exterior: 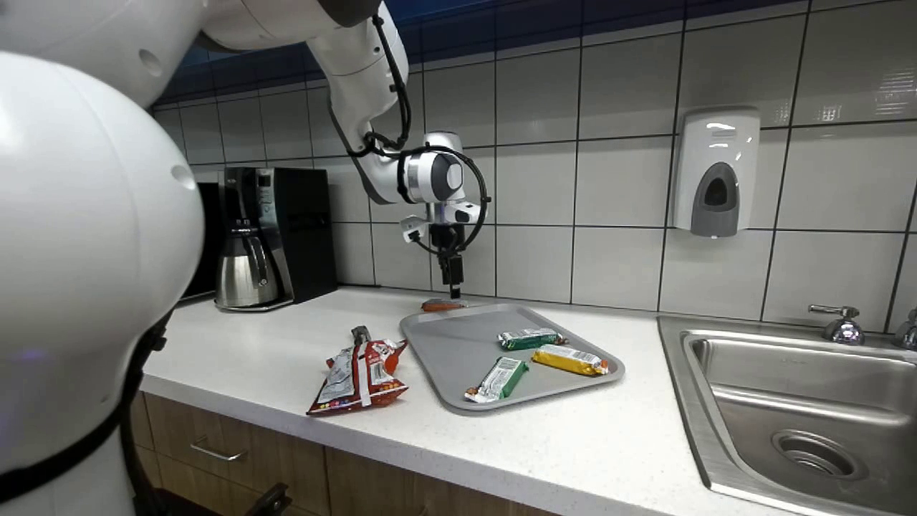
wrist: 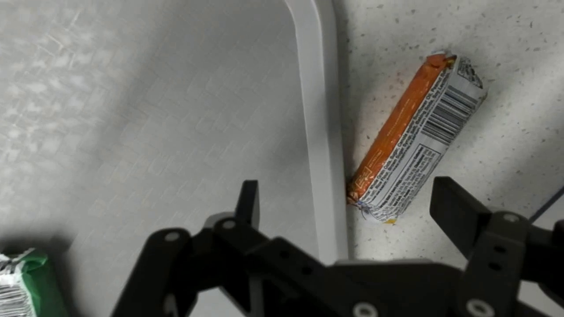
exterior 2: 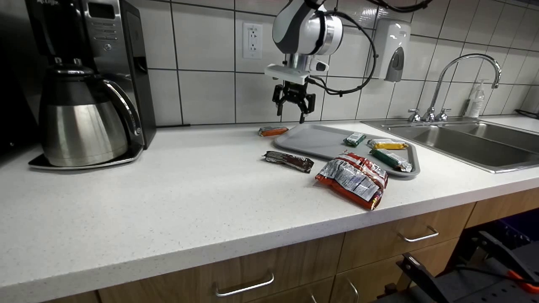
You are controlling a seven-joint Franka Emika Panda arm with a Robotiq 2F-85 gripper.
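Wrist view, left to right: grey tray; my tool, jaws spread wide, nothing held; orange-wrapped bar at its two o'clock on the worktop. I'd turn the jaws onto a ten-to-four line across it, ten-o'clock side clear of the rim.

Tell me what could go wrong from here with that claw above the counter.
If lowered here, the open gripper might catch the gray tray: in the wrist view, its jaws show on either side of the tray's rim. One end of the orange-wrapped bar lies close beside that rim, perhaps leaving little room around it. The bar also lies slantwise to the jaws, so might twist if pinched.
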